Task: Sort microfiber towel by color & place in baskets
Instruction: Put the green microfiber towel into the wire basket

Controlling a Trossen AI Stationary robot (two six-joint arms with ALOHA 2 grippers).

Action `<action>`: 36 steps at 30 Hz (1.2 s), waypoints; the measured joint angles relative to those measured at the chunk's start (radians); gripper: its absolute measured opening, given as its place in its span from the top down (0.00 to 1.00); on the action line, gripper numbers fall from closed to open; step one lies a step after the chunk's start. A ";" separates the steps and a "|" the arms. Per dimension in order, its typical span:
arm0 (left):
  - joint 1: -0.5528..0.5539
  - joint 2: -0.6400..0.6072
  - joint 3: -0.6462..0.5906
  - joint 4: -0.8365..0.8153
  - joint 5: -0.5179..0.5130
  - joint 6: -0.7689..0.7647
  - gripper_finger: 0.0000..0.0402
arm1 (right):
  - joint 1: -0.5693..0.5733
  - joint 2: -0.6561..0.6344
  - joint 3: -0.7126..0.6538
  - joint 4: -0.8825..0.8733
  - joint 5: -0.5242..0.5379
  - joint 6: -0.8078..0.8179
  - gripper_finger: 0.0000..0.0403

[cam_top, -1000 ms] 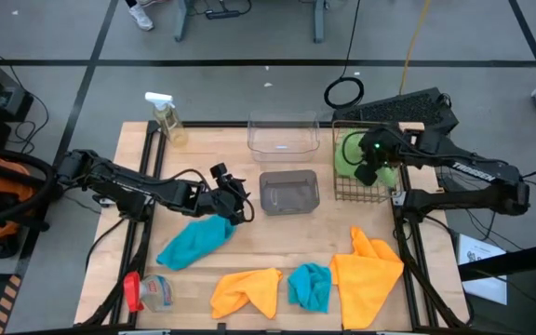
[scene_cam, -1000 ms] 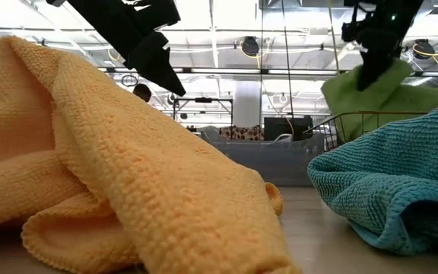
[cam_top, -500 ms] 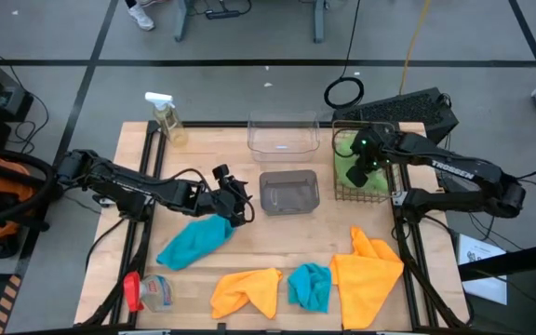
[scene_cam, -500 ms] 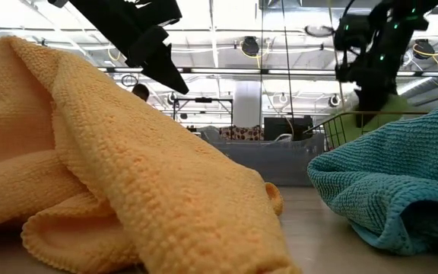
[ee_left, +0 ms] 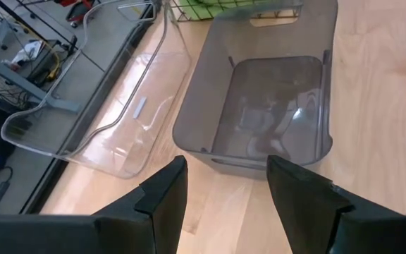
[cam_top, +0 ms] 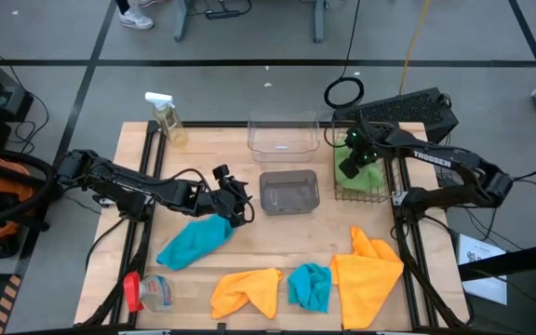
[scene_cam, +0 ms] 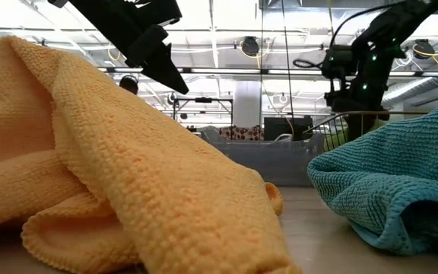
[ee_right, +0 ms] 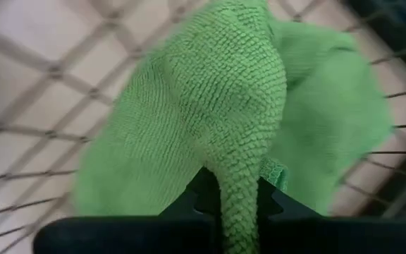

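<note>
The step in hand was the drop of a lime-green, nubby-woven microfiber towel into the tall dark wire-mesh basket. The right gripper was down inside that basket, its fingers pinched on a fold of the green cloth, which hung bunched against the mesh. The next move, as I judge it, called for those fingers to part so the cloth could settle, then for the arm to lift clear of the wire rim without snagging.

The left gripper hovered just left of the smoky grey, translucent plastic tub, which stood immediately left of the wire basket; its fingers were partly apart and held nothing. A crumpled turquoise-blue towel lay below that gripper, well left of the basket and nearer the front edge. The clear, thin-walled plastic tub stood behind the grey one and looked empty.

Toward the front of the pale wooden table, well forward of the basket, lay a folded orange-yellow towel, a smaller turquoise towel just beside it, and a larger, peaked orange-yellow towel directly in front of the basket. All looked soft and limp, with a looped weave.
</note>
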State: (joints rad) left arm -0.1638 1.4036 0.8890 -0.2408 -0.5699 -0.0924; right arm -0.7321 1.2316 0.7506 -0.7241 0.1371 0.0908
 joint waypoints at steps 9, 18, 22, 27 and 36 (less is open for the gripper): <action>0.000 0.000 0.000 -0.002 0.023 0.000 0.50 | -0.001 0.015 0.012 -0.006 0.046 0.037 0.74; 0.000 0.000 0.000 -0.003 0.029 0.000 0.50 | -0.001 -0.101 0.118 -0.144 0.164 0.037 0.42; 0.000 0.000 0.000 -0.003 0.029 0.000 0.50 | 0.013 -0.180 0.147 -0.146 0.177 0.035 0.38; 0.000 0.000 0.000 -0.002 0.029 0.002 0.50 | 0.065 -0.224 0.120 -0.152 0.142 0.074 0.50; 0.000 0.001 0.000 0.023 0.030 0.021 0.50 | 0.081 -0.172 -0.039 0.027 0.047 0.084 0.97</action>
State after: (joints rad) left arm -0.1638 1.4044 0.8890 -0.2177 -0.5402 -0.0711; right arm -0.6510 1.0598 0.7116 -0.6969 0.1844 0.1745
